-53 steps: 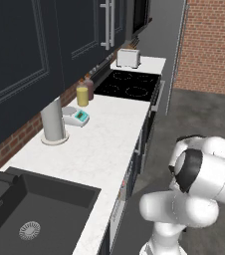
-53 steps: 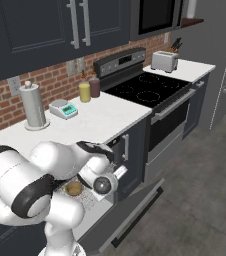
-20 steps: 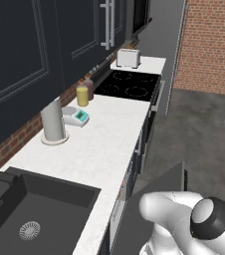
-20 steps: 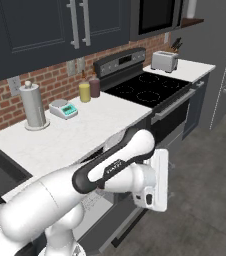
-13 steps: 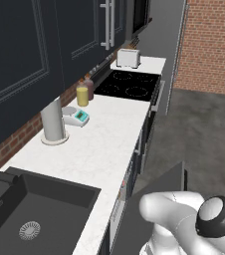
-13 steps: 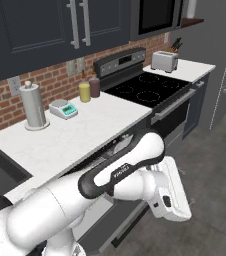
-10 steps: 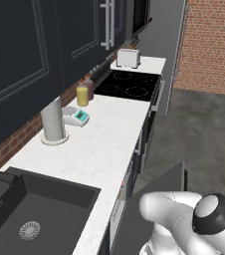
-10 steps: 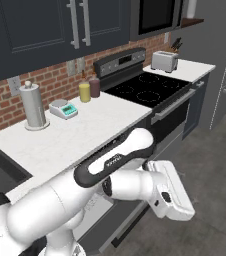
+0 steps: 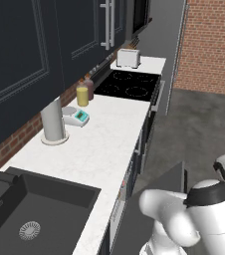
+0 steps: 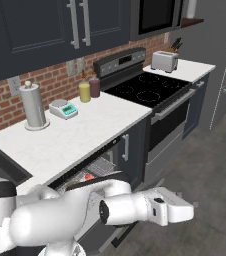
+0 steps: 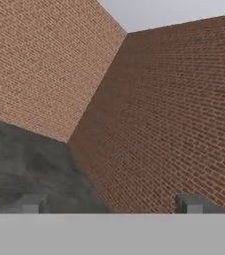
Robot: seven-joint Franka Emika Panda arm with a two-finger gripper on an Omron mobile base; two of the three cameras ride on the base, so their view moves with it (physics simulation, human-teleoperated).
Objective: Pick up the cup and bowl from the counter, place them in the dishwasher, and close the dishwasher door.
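My gripper (image 11: 110, 204) is open, its two fingertips (image 11: 32, 202) wide apart with nothing between them, facing brick walls and grey floor. In the right base view the hand (image 10: 172, 211) reaches out low, in front of the dishwasher (image 10: 101, 166) and away from the counter (image 10: 85, 131). The grey wire rack shows in the gap under the counter, with a small salmon-red spot (image 10: 88, 176) that looks like the cup. The bowl is hidden behind my arm. The dishwasher door (image 9: 152, 196) stands ajar, tilted out from the cabinets.
On the counter (image 9: 104, 144) stand a tall grey cylinder (image 9: 53, 121), a small scale (image 9: 77, 116), a yellow jar (image 9: 82, 95) and a toaster (image 9: 128, 58). A black sink (image 9: 30, 219) is at the left, the cooktop (image 9: 129, 85) farther along. Open grey floor lies to the right.
The arm has swung, carrying the hand a little lower and farther out from the dishwasher. The jaws have stayed open.
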